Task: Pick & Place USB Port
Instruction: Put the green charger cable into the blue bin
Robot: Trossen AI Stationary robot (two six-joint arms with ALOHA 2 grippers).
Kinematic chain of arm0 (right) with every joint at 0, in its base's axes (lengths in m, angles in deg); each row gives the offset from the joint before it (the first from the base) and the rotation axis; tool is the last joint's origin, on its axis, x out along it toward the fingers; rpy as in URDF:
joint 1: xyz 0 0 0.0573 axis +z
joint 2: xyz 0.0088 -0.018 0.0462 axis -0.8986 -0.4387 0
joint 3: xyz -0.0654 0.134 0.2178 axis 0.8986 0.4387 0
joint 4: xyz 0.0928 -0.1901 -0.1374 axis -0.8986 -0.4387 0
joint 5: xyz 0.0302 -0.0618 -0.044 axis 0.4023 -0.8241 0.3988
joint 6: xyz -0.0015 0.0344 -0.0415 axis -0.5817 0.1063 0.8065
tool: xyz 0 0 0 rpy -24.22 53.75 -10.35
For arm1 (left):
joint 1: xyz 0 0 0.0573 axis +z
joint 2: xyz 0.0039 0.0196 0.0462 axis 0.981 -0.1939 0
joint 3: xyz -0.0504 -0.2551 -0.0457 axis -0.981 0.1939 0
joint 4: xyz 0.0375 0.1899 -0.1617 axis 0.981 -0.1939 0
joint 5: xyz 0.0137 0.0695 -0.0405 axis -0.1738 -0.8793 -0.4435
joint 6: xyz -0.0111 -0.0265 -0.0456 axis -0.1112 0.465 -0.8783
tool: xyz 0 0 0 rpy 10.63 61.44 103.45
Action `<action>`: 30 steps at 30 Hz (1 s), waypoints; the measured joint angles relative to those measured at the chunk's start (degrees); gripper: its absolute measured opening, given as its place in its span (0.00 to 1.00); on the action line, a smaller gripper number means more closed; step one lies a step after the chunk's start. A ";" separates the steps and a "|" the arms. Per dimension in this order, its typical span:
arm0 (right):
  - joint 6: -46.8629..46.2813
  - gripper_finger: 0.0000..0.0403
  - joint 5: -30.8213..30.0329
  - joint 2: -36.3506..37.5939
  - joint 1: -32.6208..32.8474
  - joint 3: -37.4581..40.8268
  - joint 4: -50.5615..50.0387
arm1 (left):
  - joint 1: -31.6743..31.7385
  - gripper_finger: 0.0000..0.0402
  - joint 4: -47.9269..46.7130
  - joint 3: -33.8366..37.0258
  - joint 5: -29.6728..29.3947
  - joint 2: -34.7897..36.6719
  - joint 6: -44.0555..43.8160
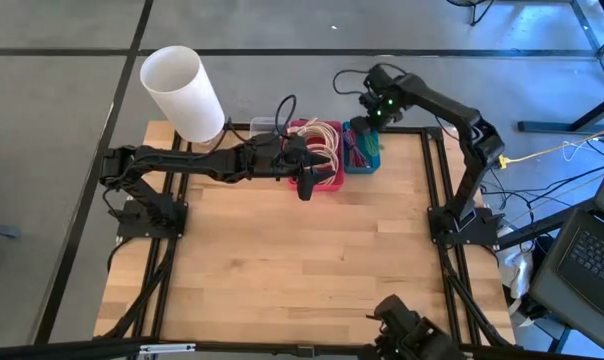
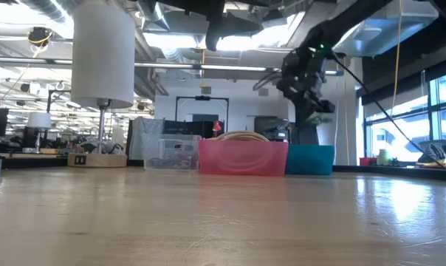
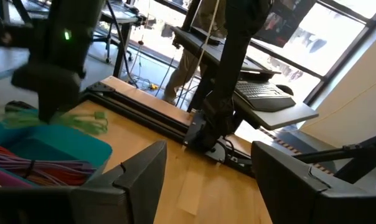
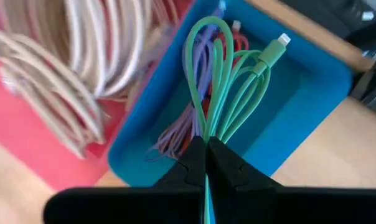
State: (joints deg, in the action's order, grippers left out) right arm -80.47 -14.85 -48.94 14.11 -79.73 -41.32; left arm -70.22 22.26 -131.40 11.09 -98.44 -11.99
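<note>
The green cable [image 4: 222, 93], looped and ending in a pale flat connector, hangs from my right gripper [image 4: 206, 149], whose fingers are pressed together on it just above the blue plastic bin [image 4: 287, 106]. Under the green loops, purple and red cables lie bundled inside that same bin. In the high view my right gripper [image 1: 375, 108] sits over the blue bin [image 1: 362, 160] at the far edge of the wooden table [image 1: 302, 260], with its arm reaching in from the right side.

Just beside the blue bin stands a pink plastic bin [image 1: 327, 178] filled with coils of cream-coloured cable [image 1: 320, 140], and a clear plastic box [image 1: 262, 125] sits touching the pink bin's other side. In the low view the three containers stand in a row.

My left gripper [image 1: 306, 183] hangs at the near edge of the pink bin, its fingers spread wide and holding nothing. A white cylinder [image 1: 182, 92] stands near the table's far left corner.
</note>
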 joint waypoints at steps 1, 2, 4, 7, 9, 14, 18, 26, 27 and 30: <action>-0.62 0.00 0.00 0.35 0.00 1.99 1.62 | 0.00 0.57 0.00 0.00 0.00 0.00 0.02; -1.45 0.00 0.02 0.79 0.00 3.74 3.38 | 0.00 0.57 0.02 0.00 0.00 0.00 0.02; -3.07 0.00 0.22 1.58 0.00 7.46 8.06 | 0.04 0.57 0.01 0.00 0.00 0.00 0.05; -4.90 0.00 1.03 1.51 0.00 11.78 13.87 | 0.17 0.57 0.01 0.00 0.00 0.00 0.44; -5.88 0.00 1.25 1.53 0.04 14.06 18.30 | 0.17 0.57 0.02 0.00 0.00 0.00 0.48; -7.42 0.00 1.27 1.54 0.03 18.76 24.62 | 0.17 0.57 0.02 0.00 0.37 0.00 0.48; -8.43 0.00 1.27 1.58 0.04 22.17 28.85 | 0.17 0.57 0.04 0.00 0.37 0.00 0.48; -9.57 0.00 1.95 1.58 -0.02 26.61 33.77 | 0.17 0.57 1.60 0.00 0.39 0.00 0.48; -9.61 0.01 1.97 1.58 0.00 26.63 33.77 | 0.17 0.57 1.80 0.00 0.39 0.00 0.48; -10.46 0.08 2.14 1.58 0.00 26.34 33.59 | 0.17 0.57 2.56 0.00 0.44 0.00 0.48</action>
State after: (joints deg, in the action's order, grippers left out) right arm -90.93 -12.70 -47.36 14.11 -53.39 -7.73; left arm -70.05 24.82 -131.40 11.52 -98.44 -11.51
